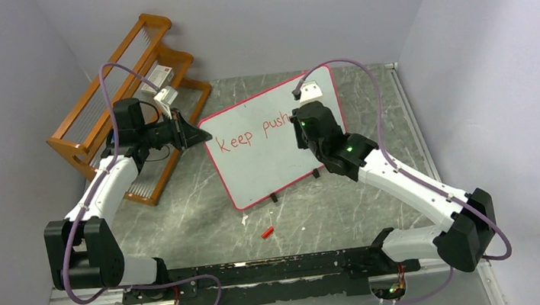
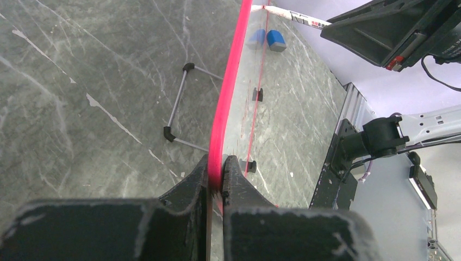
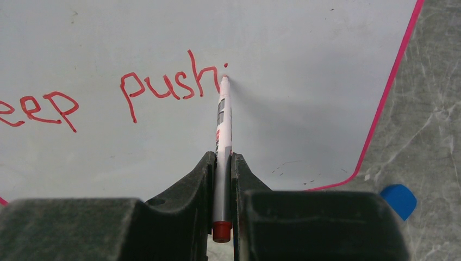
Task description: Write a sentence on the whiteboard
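The left fingers (image 2: 191, 190) pinch the whiteboard (image 1: 268, 164), the right fingers (image 3: 199, 179) clamp a marker (image 3: 223, 119) touching the sentence (image 3: 157, 87)

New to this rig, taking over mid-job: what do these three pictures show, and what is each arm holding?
A white left arm and a white right arm are bolted at the near edge of a grey marbled table. The wide picture looks down from above and behind them. The other two come from a camera on each wrist, looking out past its own jaws. The left gripper is shut on the pink-framed edge of the large white rectangular whiteboard. The right gripper is shut on a slim white marker with a red end, tip on the board. The red handwritten lettering reads "Keep push" plus a started stroke. Also on the table: a small red piece and an orange-brown wooden rack.
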`<state>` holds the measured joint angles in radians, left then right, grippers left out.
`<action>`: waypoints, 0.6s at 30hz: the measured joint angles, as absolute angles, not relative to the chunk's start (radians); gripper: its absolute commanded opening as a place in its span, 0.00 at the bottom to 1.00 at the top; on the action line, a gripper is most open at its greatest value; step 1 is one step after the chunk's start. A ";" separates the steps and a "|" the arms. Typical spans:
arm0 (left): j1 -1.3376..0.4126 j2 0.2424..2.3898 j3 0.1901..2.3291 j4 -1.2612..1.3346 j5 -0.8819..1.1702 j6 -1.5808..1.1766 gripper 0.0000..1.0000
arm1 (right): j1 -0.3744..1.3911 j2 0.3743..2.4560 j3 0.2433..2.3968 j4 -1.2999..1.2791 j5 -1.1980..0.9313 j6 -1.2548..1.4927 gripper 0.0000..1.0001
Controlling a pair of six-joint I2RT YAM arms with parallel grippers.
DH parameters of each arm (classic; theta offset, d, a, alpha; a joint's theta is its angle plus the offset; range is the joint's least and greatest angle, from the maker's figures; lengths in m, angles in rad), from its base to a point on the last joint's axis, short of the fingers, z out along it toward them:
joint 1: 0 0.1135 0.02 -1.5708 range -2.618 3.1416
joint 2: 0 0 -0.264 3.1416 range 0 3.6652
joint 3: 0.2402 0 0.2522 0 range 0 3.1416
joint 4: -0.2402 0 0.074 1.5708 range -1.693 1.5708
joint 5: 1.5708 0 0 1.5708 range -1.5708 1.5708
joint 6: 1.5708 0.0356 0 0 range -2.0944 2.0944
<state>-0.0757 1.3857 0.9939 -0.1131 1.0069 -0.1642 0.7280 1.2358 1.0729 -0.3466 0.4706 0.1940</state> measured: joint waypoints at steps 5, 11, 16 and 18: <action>-0.076 1.386 0.994 -0.113 1.007 -0.164 0.05 | 0.728 1.237 1.073 -0.342 0.475 0.194 0.00; -0.076 1.388 0.994 -0.113 1.007 -0.164 0.05 | 0.728 1.240 1.073 -0.342 0.475 0.194 0.00; -0.076 1.388 0.996 -0.113 1.007 -0.164 0.05 | 0.728 1.240 1.073 -0.345 0.474 0.195 0.00; -0.076 1.388 0.996 -0.113 1.007 -0.164 0.05 | 0.728 1.240 1.073 -0.350 0.474 0.197 0.00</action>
